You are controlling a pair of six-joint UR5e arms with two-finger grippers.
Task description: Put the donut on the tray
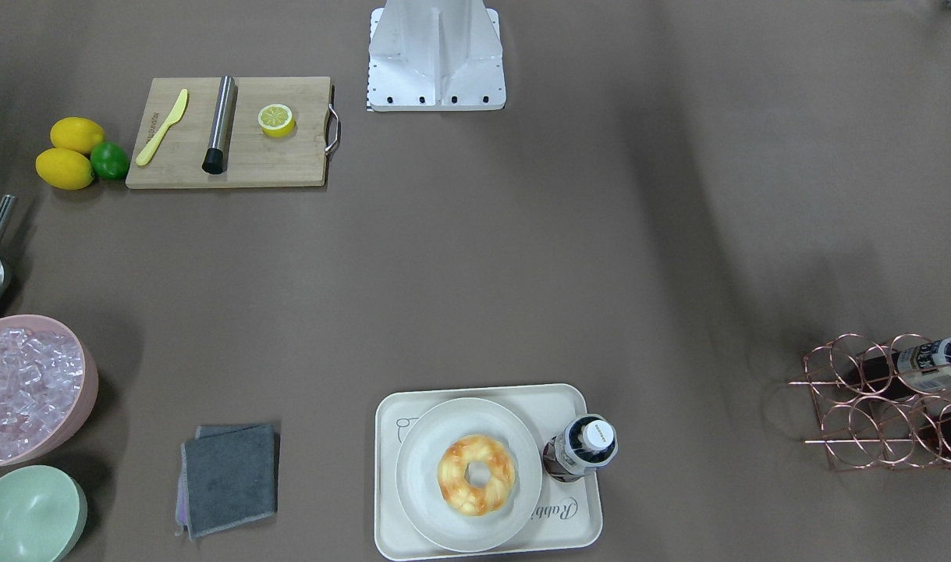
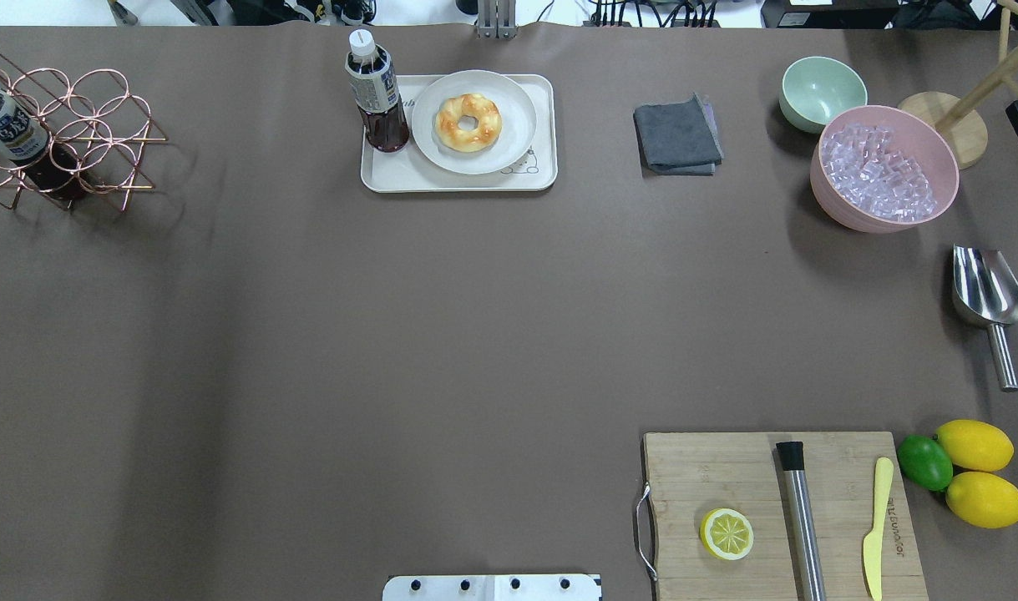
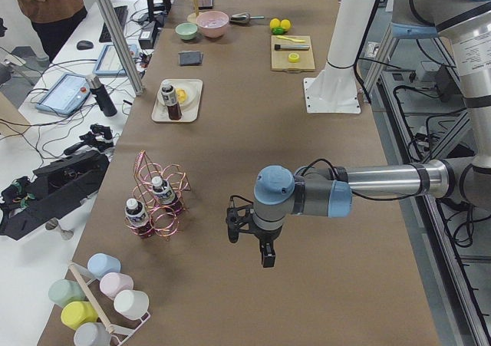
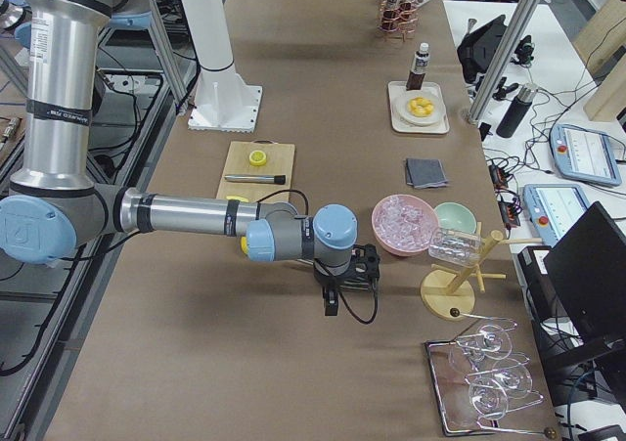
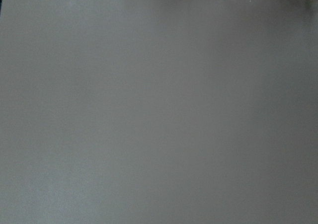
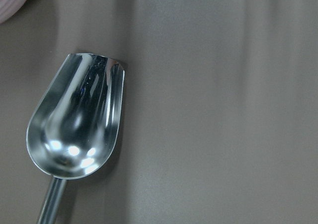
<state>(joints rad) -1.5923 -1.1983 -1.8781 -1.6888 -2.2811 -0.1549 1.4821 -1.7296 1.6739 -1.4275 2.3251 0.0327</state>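
Observation:
The donut (image 1: 476, 474), golden with orange-brown patches, lies on a round off-white plate (image 1: 424, 446). The plate sits on the cream rabbit tray (image 1: 580, 524) at the table's far side from the robot. The donut (image 2: 468, 122) and tray (image 2: 442, 180) also show in the overhead view. My left gripper (image 3: 257, 246) shows only in the exterior left view, above bare table near the wire rack, far from the tray. My right gripper (image 4: 342, 289) shows only in the exterior right view, near the pink bowl. I cannot tell whether either is open or shut.
A dark drink bottle (image 1: 588, 449) stands on the tray beside the plate. A grey cloth (image 1: 229, 478), a pink bowl of ice (image 1: 23, 390), a green bowl (image 1: 26, 515), a metal scoop (image 6: 74, 124), a cutting board (image 1: 288, 160) with a half lemon (image 1: 276, 120), and a copper wire rack (image 1: 888, 398) stand around the table.

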